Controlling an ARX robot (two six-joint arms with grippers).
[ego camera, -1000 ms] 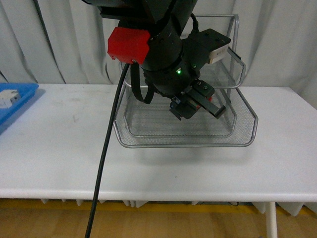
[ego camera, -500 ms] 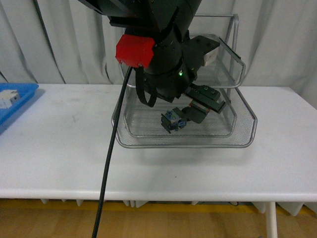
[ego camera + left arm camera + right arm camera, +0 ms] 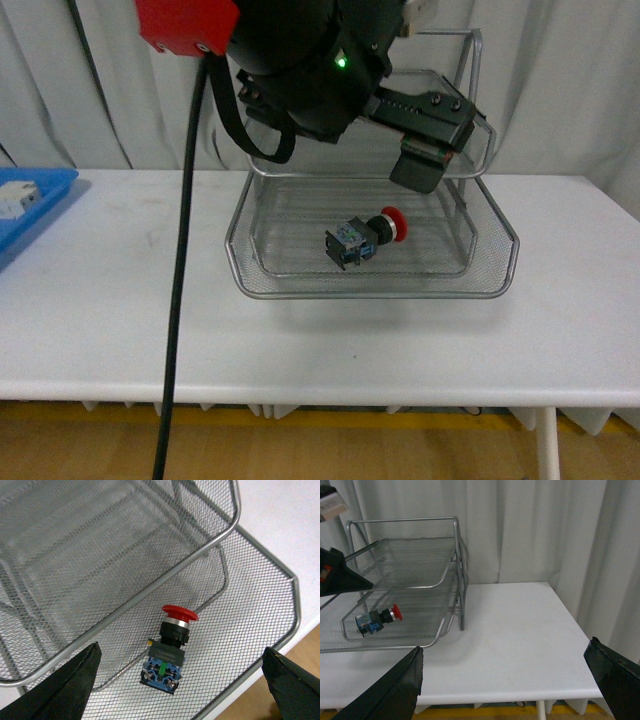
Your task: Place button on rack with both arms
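Placement stage, read from left to right across the front view. At the far left edge a blue tray [image 3: 35,195] rests on the white table [image 3: 120,300] and carries a white block [image 3: 14,197]. A black cable [image 3: 178,300] hangs in front of the table from a red housing [image 3: 187,22] on the left arm, whose dark bulk fills the upper centre.

Right of centre stands the rack [image 3: 500,262], a silver mesh letter tray with a tubular frame. The button [image 3: 366,238] lies on its side on the mesh of the lowest tray, dark body to the left and red cap to the right. Nothing touches it.

The left gripper [image 3: 180,651] hangs above the button. Its jaws are spread wide, and only its two dark fingers [image 3: 70,687] show at the edges of the left wrist view. The right gripper [image 3: 502,650] is out of the front view. Its own camera shows its jaws equally wide, holding nothing, well to the right of the rack over bare table.

Judged from this, the placing is done, with the button resting in the rack. What remains is most likely only to draw both arms clear.

The table is matte white with faint scuffs, pale curtains [image 3: 570,90] close the back, and a wooden floor [image 3: 400,440] shows below.
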